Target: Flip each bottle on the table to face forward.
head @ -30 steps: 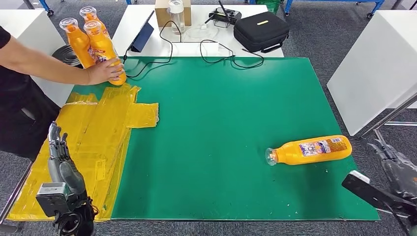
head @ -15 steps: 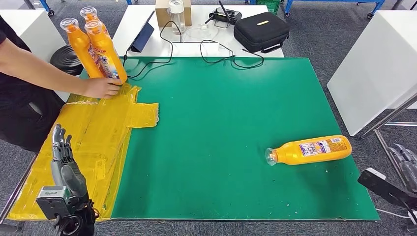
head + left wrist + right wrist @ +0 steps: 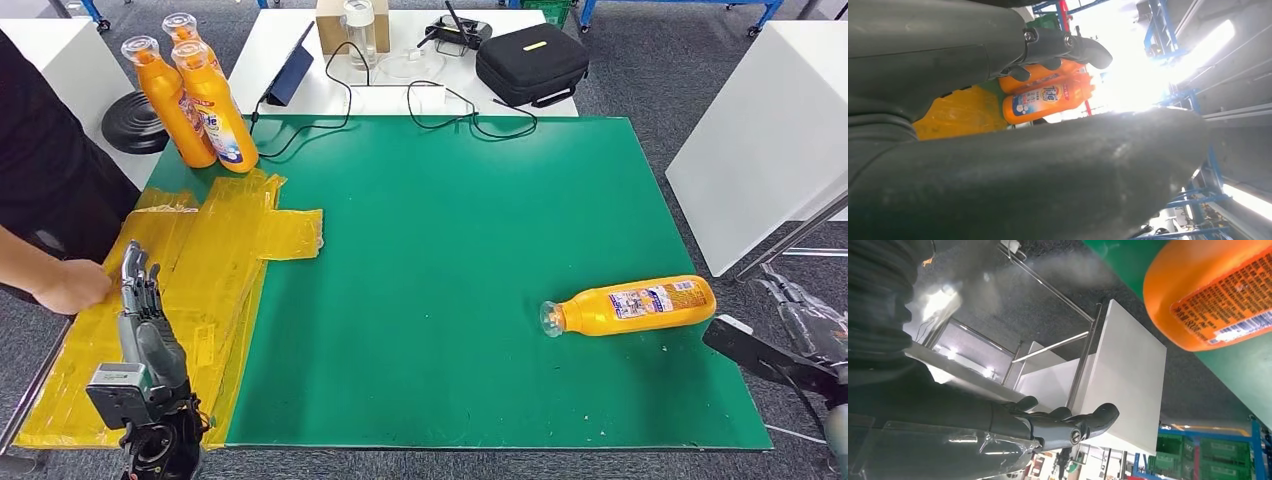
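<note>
Done: three upright bottles [image 3: 205, 95] stand at the table's [image 3: 450, 250] far left corner.
Left: one lying bottle [image 3: 630, 305] near the right edge.
Left hand [image 3: 140, 300]: spread, empty.
Right hand [image 3: 800, 320]: fingers apart, empty.

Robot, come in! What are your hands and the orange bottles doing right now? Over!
Left hand open. Right hand open, off the table edge. One bottle lying down, three standing bottles. Person's hand beside left hand.

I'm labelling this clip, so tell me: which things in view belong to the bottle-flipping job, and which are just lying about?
Job:
lying orange bottle
three upright orange bottles
green mat
left robot hand
right robot hand

Lying about:
black case
tablet
cables
yellow sheets
cardboard box
clear jar
</note>
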Robot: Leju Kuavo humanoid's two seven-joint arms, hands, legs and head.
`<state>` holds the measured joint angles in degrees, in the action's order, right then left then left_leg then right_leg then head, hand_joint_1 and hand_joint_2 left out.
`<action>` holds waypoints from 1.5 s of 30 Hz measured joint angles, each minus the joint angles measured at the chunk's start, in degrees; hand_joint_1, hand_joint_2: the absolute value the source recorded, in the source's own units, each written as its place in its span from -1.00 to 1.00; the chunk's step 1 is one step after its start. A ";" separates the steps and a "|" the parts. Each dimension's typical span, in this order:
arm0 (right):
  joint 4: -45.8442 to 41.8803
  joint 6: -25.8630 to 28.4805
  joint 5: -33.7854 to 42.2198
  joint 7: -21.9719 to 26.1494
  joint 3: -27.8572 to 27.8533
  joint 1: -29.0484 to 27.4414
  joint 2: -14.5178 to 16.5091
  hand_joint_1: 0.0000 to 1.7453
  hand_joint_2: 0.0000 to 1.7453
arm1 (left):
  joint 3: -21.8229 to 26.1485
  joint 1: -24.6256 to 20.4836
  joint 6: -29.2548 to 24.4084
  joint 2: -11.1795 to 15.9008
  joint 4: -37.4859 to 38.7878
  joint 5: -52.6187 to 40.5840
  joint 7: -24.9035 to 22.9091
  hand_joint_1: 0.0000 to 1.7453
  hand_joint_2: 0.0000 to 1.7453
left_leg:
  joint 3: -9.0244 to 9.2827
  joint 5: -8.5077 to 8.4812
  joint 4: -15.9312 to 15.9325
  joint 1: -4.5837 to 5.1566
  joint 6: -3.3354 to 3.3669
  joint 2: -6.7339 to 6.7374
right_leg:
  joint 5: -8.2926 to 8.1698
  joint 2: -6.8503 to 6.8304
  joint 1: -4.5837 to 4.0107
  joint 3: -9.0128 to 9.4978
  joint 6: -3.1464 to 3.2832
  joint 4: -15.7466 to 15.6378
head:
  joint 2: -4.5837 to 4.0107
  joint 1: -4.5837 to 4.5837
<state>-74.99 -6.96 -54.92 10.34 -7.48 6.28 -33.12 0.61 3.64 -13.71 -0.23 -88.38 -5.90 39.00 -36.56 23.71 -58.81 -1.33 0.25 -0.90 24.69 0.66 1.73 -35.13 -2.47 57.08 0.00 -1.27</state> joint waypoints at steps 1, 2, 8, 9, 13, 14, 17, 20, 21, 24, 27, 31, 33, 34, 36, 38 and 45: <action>0.24 0.03 0.01 -0.01 0.19 0.10 -0.01 -1.00 1.00 | -0.02 -0.02 -0.01 0.02 0.09 0.00 0.01 -1.00 -1.00 | -0.01 0.00 0.00 0.00 0.00 0.00 | 0.00 0.00 0.00 0.00 0.00 0.00 | 0.00 0.00; 0.45 0.08 0.02 -0.01 0.37 0.18 -0.01 -1.00 1.00 | -0.04 -0.03 -0.01 0.03 0.15 0.00 0.01 -1.00 -1.00 | -0.01 0.01 0.00 0.00 0.00 0.00 | 0.00 0.00 0.00 0.00 0.00 0.00 | 0.00 0.01; 1.35 0.24 0.06 -0.09 1.36 0.49 -0.07 -1.00 1.00 | -0.05 -0.07 -0.02 0.14 0.45 0.02 0.01 -1.00 -1.00 | -0.02 0.02 0.00 0.00 0.01 0.00 | 0.01 0.00 0.00 -0.01 0.00 0.00 | 0.00 0.01; 1.48 0.24 0.06 -0.11 1.49 0.50 -0.10 -1.00 1.00 | -0.05 -0.07 -0.02 0.15 0.47 0.02 0.01 -1.00 -1.00 | -0.02 0.01 0.00 0.00 0.01 0.00 | 0.01 0.00 0.00 -0.01 0.00 0.00 | 0.00 0.01; 1.88 0.25 0.06 -0.13 1.92 0.57 -0.27 -1.00 1.00 | -0.07 -0.08 -0.02 0.16 0.52 0.01 0.01 -1.00 -1.00 | -0.02 0.01 0.00 0.00 0.01 0.00 | 0.00 0.00 0.00 0.00 0.00 0.00 | 0.00 0.01; 1.96 0.25 0.06 -0.14 2.01 0.61 -0.30 -1.00 1.00 | -0.07 -0.09 -0.02 0.17 0.54 0.01 0.01 -1.00 -1.00 | -0.02 0.01 0.00 0.00 0.01 0.00 | 0.00 0.00 0.00 -0.01 0.00 0.00 | 0.00 0.00; 2.19 0.27 0.06 -0.14 2.23 0.76 -0.32 -1.00 1.00 | -0.07 -0.13 -0.02 0.19 0.61 0.01 0.01 -1.00 -1.00 | -0.02 0.01 0.00 0.00 0.01 0.00 | 0.00 0.00 0.00 -0.01 0.00 0.00 | 0.00 0.00; 2.28 0.31 0.06 -0.14 2.42 0.80 -0.32 -1.00 1.00 | -0.07 -0.13 -0.02 0.20 0.62 0.02 0.01 -1.00 -1.00 | -0.02 0.01 0.00 0.00 0.01 0.00 | 0.00 0.00 0.00 -0.01 0.00 0.00 | 0.00 0.00; 2.31 0.32 0.06 -0.14 2.46 0.82 -0.32 -1.00 1.00 | -0.07 -0.14 -0.02 0.21 0.63 0.01 0.01 -1.00 -1.00 | -0.02 0.01 0.00 0.00 0.01 0.00 | 0.00 0.00 0.00 -0.01 0.00 0.00 | 0.00 0.00; 2.52 0.34 0.06 -0.14 2.54 1.03 -0.32 -1.00 1.00 | -0.09 -0.27 -0.02 0.24 0.82 0.01 0.01 -1.00 -1.00 | -0.02 0.01 0.00 0.00 0.01 0.00 | 0.00 0.00 0.00 -0.01 0.00 0.00 | 0.00 0.00; 2.63 0.34 0.06 -0.14 2.59 1.13 -0.32 -1.00 1.00 | -0.11 -0.35 -0.02 0.25 0.95 0.02 0.01 -1.00 -1.00 | -0.02 0.01 0.00 0.00 0.01 0.00 | 0.00 0.00 0.00 -0.01 0.00 0.00 | 0.00 0.01; 2.64 0.34 0.06 -0.14 2.61 1.13 -0.32 -1.00 1.00 | -0.11 -0.34 -0.02 0.25 0.95 0.02 0.01 -1.00 -1.00 | -0.02 0.01 0.00 0.00 0.01 0.00 | 0.00 0.00 0.00 -0.01 0.00 0.00 | 0.00 0.00; 2.64 0.34 0.06 -0.14 2.61 1.13 -0.32 -1.00 1.00 | -0.11 -0.34 -0.02 0.25 0.95 0.02 0.01 -1.00 -1.00 | -0.02 0.01 0.00 0.00 0.01 0.00 | 0.00 0.00 0.00 -0.01 0.00 0.00 | 0.00 0.00; 2.64 0.34 0.06 -0.14 2.61 1.13 -0.32 -1.00 1.00 | -0.11 -0.34 -0.02 0.25 0.95 0.02 0.01 -1.00 -1.00 | -0.02 0.01 0.00 0.00 0.01 0.00 | 0.00 0.00 0.00 -0.01 0.00 0.00 | 0.00 0.00; 2.64 0.34 0.06 -0.14 2.61 1.12 -0.33 -1.00 1.00 | -0.11 -0.34 -0.02 0.25 0.95 0.02 0.01 -1.00 -1.00 | -0.02 0.01 0.00 0.00 0.01 0.00 | 0.00 0.00 0.00 -0.01 0.00 0.00 | 0.00 0.00; 2.64 0.34 0.06 -0.14 2.61 1.12 -0.34 -1.00 1.00 | -0.11 -0.34 -0.02 0.26 0.95 0.02 0.01 -1.00 -1.00 | -0.02 0.01 0.00 0.00 0.01 0.00 | 0.00 0.00 0.00 -0.01 0.00 0.00 | 0.00 0.00; 2.64 0.34 0.06 -0.14 2.61 1.13 -0.34 -1.00 1.00 | -0.11 -0.34 -0.02 0.27 0.95 0.02 0.01 -1.00 -1.00 | -0.02 0.01 0.00 0.00 0.01 0.00 | 0.00 0.00 0.00 -0.01 0.00 0.00 | 0.00 0.00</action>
<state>-72.35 -6.62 -54.86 10.21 -4.87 7.41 -33.46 0.50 3.30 -13.73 0.04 -87.43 -5.88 39.01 -36.58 23.73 -58.81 -1.33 0.26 -0.90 24.70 0.66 1.73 -35.14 -2.47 57.08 0.00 -1.27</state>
